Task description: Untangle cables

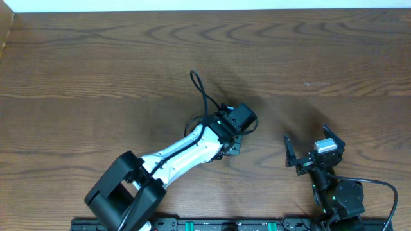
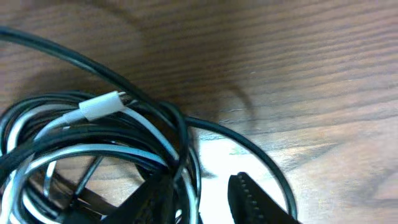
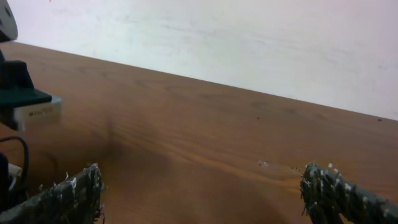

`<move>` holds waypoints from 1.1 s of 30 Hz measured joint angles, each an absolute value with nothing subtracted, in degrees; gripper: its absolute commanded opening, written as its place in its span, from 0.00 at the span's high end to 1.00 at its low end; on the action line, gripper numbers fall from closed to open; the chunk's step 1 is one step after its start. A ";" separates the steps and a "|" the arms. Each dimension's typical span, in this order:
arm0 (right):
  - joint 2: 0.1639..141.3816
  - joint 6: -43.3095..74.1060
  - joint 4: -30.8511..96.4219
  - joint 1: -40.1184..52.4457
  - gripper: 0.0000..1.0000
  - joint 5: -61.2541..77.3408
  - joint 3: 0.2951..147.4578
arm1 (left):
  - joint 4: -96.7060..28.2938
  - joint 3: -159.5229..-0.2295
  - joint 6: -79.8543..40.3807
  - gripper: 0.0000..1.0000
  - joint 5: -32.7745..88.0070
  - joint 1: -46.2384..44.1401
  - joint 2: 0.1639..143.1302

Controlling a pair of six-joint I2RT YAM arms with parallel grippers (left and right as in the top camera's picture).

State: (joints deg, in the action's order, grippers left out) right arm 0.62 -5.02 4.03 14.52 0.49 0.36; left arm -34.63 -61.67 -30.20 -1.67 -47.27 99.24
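We're getting soft, even light from above, a pale glare streak on the worktop [image 2: 311, 68] in the left wrist view, and the nearest cables [image 2: 93, 146] look blurred.

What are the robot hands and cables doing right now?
Left hand open, down on white cable and black cable, both looped together. Right hand open, empty, off to the side. Nothing in the way.

long cable [image 2: 74, 58]: black | short cable [image 2: 102, 106]: white | table [image 1: 96, 58]: brown wood grain | wall [image 3: 249, 43]: off-white
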 measured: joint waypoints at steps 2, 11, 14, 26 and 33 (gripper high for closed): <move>0.62 -5.02 4.03 14.52 0.01 0.49 0.36 | -34.63 -61.67 -30.20 0.60 -1.67 -47.27 99.22; 0.62 -5.02 4.03 14.52 0.01 0.47 0.36 | -33.98 -61.67 -30.20 0.55 -2.50 -47.27 99.42; 0.62 -5.02 4.03 14.52 0.01 0.49 0.36 | -33.93 -61.67 -30.20 0.55 -3.40 -47.27 100.22; 0.62 -5.02 4.03 14.52 0.01 0.49 0.36 | -33.08 -61.67 -30.48 0.07 -4.54 -47.27 101.91; 0.62 -5.02 4.03 14.52 0.01 0.49 0.36 | -33.15 -61.65 -30.20 0.27 -4.67 -47.27 101.93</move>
State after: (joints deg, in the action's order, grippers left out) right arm 0.62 -5.02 4.03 14.52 0.49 0.36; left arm -33.15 -61.65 -30.20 -4.67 -47.27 101.93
